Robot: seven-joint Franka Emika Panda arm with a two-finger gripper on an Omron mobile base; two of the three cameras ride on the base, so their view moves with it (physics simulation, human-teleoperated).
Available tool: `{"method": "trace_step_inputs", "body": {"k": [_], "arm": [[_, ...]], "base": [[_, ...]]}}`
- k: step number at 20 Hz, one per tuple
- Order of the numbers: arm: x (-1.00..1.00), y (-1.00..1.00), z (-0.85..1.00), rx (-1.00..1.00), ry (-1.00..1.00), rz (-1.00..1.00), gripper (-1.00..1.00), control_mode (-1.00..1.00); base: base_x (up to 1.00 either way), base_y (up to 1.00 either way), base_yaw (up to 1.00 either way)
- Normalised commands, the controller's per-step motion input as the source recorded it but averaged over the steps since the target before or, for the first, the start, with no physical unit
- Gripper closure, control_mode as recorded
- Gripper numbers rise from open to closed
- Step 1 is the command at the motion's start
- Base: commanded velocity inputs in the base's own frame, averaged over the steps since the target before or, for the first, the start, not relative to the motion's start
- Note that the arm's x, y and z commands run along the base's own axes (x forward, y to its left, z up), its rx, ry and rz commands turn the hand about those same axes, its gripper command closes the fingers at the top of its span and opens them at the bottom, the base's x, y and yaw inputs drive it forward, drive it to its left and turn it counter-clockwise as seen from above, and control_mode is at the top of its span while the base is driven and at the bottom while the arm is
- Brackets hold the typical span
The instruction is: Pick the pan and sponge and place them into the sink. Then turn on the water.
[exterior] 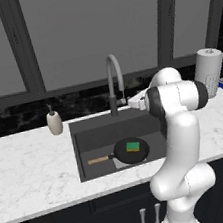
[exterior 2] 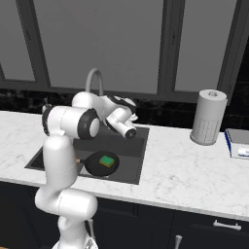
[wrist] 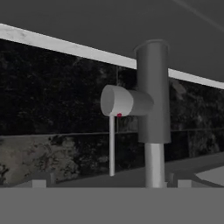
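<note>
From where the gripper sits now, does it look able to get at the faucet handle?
Probably yes. The hand view looks straight at the faucet and its side handle with nothing between, and the open gripper sits beside the base. Pan and sponge lie low in the sink.

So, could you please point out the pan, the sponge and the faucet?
pan (exterior: 121, 154): left base view, on the black rim left of the sponge.
sponge (exterior: 133, 146): left base view, on its green top.
faucet (exterior: 112, 68): left base view, on the arched grey neck.

The black pan lies in the dark sink, the green sponge resting inside it.
</note>
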Motion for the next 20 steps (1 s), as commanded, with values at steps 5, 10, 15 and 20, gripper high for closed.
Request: {"method": "trace_step_inputs", "body": {"k": [5, 10, 15, 20], "arm": [[0.40, 0.16, -0.06, 0.00, 0.00, 0.00, -1.00, -1.00], [0.41, 0.15, -0.16, 0.00, 0.00, 0.00, -1.00, -1.00], [0.42, 0.09, -0.22, 0.00, 0.00, 0.00, -1.00, -1.00], [0.43, 0.04, -0.20, 0.00, 0.00, 0.00, -1.00, -1.00]], "base": [[0.00, 0.00, 0.00], [0.00, 0.00, 0.00], [0.00, 0.00, 0.00], [0.00, 0.00, 0.00]]}}
